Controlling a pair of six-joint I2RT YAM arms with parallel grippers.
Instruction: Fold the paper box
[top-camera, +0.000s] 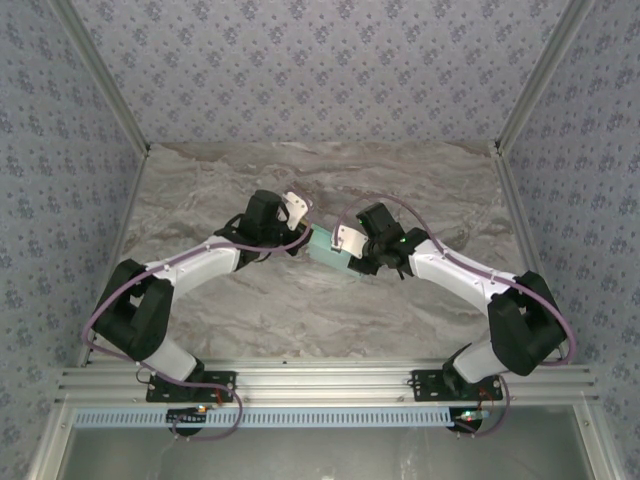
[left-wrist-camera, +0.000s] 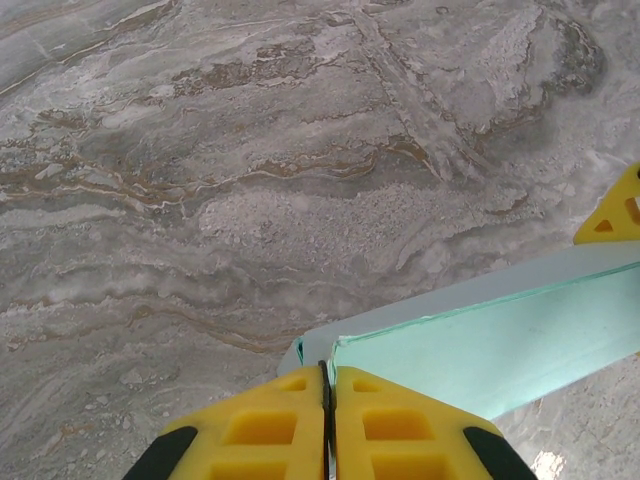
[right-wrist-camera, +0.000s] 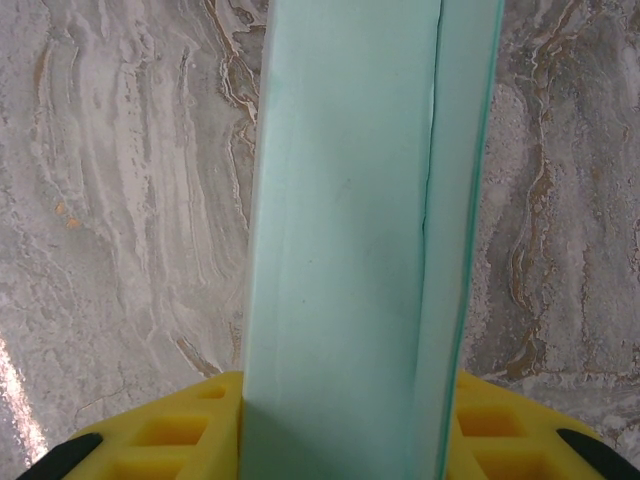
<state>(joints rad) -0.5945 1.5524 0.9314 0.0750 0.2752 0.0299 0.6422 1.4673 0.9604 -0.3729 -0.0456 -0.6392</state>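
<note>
The paper box (top-camera: 325, 245) is a light cyan, small rectangular box held above the marble table between my two arms. My left gripper (top-camera: 303, 240) meets its left end. In the left wrist view the yellow fingers (left-wrist-camera: 270, 430) are pressed together at the left gripper (left-wrist-camera: 331, 375), pinching a thin card edge at the corner of the paper box (left-wrist-camera: 500, 340). My right gripper (top-camera: 352, 255) holds the other end. In the right wrist view the paper box (right-wrist-camera: 350, 250) runs up the frame, and the right gripper (right-wrist-camera: 345, 385) clamps it from both sides.
Grey-brown marble tabletop (top-camera: 300, 180) lies under and around the box. Patterned walls (top-camera: 300, 60) with metal corner posts (top-camera: 105, 80) close in the back and sides. An aluminium rail (top-camera: 320, 380) carries both arm bases along the near edge.
</note>
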